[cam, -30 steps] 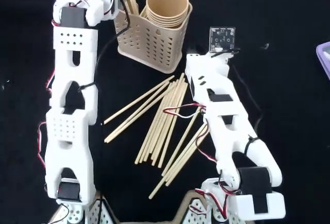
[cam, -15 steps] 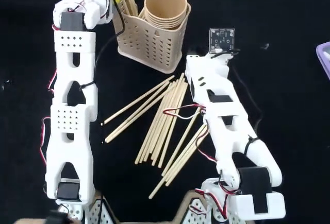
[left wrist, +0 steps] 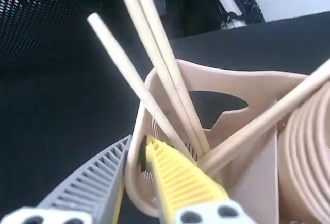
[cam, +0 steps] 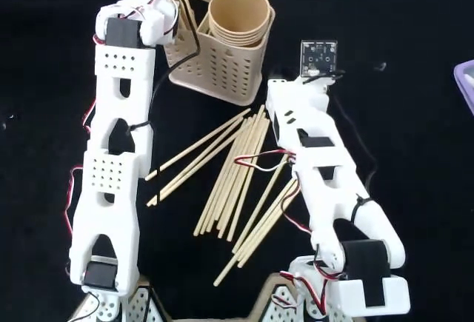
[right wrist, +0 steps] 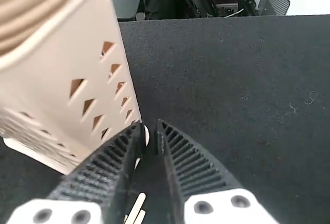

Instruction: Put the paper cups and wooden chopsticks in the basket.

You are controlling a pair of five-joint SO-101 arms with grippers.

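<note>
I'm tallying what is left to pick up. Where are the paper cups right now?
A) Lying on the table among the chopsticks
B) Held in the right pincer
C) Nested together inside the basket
C: the paper cups sit nested one inside another in the basket, while many loose chopsticks lie on the table in front of it.

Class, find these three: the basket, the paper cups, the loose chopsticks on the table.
basket (cam: pixel 222 66): high view, perforated side wall.
paper cups (cam: pixel 238 12): high view, inside of the top cup.
loose chopsticks (cam: pixel 235 166): high view, middle of the bundle.
</note>
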